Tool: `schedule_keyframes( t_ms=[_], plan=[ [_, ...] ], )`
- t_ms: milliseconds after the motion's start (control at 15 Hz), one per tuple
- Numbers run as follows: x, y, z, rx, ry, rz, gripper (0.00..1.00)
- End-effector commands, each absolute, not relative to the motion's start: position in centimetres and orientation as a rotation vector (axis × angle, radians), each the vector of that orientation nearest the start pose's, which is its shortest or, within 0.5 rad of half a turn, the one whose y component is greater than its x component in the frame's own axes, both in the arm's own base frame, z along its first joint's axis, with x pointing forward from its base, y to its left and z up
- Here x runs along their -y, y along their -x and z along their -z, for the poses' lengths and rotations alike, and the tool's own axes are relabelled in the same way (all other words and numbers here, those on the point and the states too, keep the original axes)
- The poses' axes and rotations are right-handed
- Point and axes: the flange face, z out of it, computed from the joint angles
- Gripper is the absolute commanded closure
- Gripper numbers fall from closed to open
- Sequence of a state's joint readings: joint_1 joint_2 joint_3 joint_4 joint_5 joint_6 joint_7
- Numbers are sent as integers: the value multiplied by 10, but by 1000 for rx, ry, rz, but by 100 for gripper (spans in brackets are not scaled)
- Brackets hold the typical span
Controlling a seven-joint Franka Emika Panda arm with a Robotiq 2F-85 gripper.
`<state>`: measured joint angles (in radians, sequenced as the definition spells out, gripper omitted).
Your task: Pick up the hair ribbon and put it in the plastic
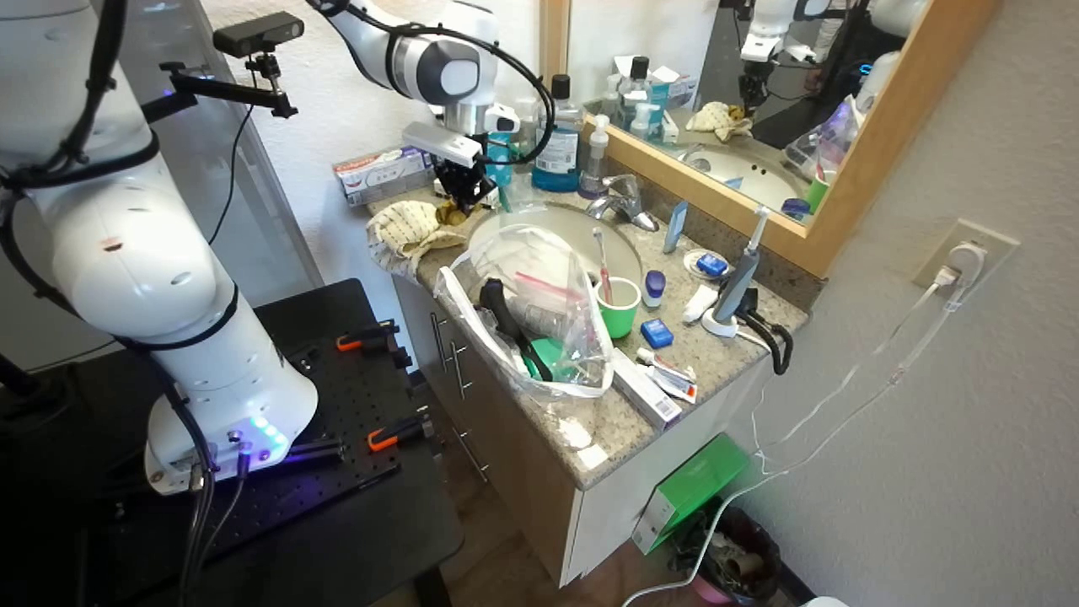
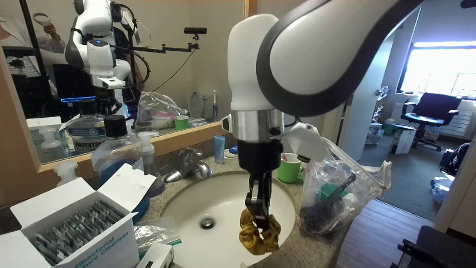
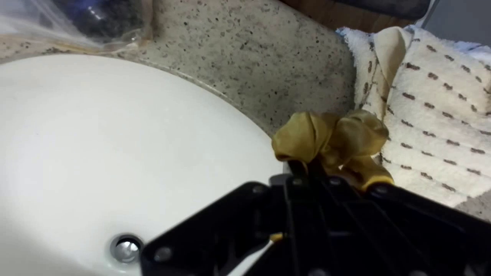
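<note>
The hair ribbon is a mustard-yellow scrunchie (image 2: 250,238), also visible in the wrist view (image 3: 303,138) and beside the towel in an exterior view (image 1: 453,215). My gripper (image 2: 262,220) points down and is shut on it; the fingertips (image 3: 312,168) pinch its fabric and the loop hangs around them. It appears held above the sink's rim near the towel; its exact height is unclear. The plastic is a clear bag with a white rim (image 1: 463,314), standing open on the counter by the sink with a black-handled item and a green thing inside. It also shows at right (image 2: 366,190).
The sink (image 2: 227,208) lies between the gripper and the faucet (image 1: 624,202). A cream towel (image 1: 409,226) lies at the counter's end. A green cup (image 1: 622,316) stands against the bag. Mouthwash (image 1: 556,152) and an open wipes box (image 2: 111,242) stand behind the arm.
</note>
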<state>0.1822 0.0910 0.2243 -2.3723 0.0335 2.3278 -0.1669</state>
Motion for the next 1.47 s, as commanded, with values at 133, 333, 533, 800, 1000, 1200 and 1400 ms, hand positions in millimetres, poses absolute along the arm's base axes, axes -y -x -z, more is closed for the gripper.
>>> schedule_keyframes(
  t_ms=[133,333,533,800,1000,1200,1400],
  plan=[
    [-193,-462,-329,778,2988,-199,98],
    [-175,-468,-348,726,2984,-157,98],
    [-149,-473,-363,653,2991,-122,98],
    [-113,-478,-379,542,2992,-86,98],
    [-97,-475,-391,491,3007,-60,98],
    [-88,-470,-401,468,3007,-28,98],
    [-79,-463,-408,439,3004,-16,98]
  ],
)
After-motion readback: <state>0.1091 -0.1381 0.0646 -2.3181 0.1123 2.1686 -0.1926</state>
